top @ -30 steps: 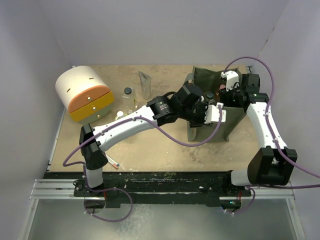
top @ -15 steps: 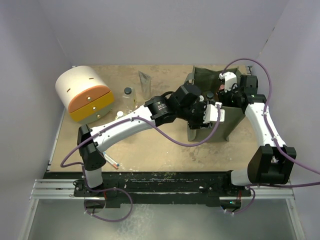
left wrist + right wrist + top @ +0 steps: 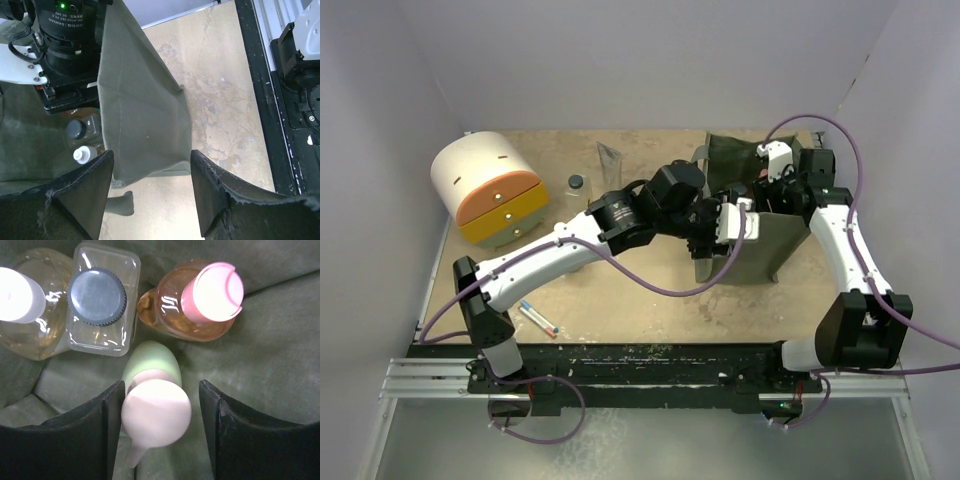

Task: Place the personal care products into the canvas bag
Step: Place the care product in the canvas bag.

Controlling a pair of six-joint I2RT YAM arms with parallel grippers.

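Note:
The olive-green canvas bag [image 3: 760, 245] stands at the right of the table. My right gripper [image 3: 772, 170] reaches down into it. In the right wrist view it [image 3: 160, 385] is open around a pale green bottle [image 3: 150, 360] with a white pump top; the left finger touches the top. An orange bottle [image 3: 170, 305], a clear dark-capped bottle [image 3: 97, 295] and an amber light-capped bottle [image 3: 30, 335] stand on the bag floor [image 3: 270, 340]. My left gripper [image 3: 728, 218] is open and empty above the bag's left wall [image 3: 140, 110]. A clear black-capped bottle [image 3: 576, 190] and a silver-grey tube [image 3: 610, 165] are on the table.
A white and orange domed box [image 3: 485, 190] stands at the back left. Two thin pen-like sticks lie near the front edge by the left arm's base. The right arm's wrist [image 3: 65, 35] sits close beside my left gripper over the bag.
The left arm has swung left and back, its gripper drawing slightly away from the bag's opening. The pen-like sticks are now uncovered. The right gripper has hardly moved.

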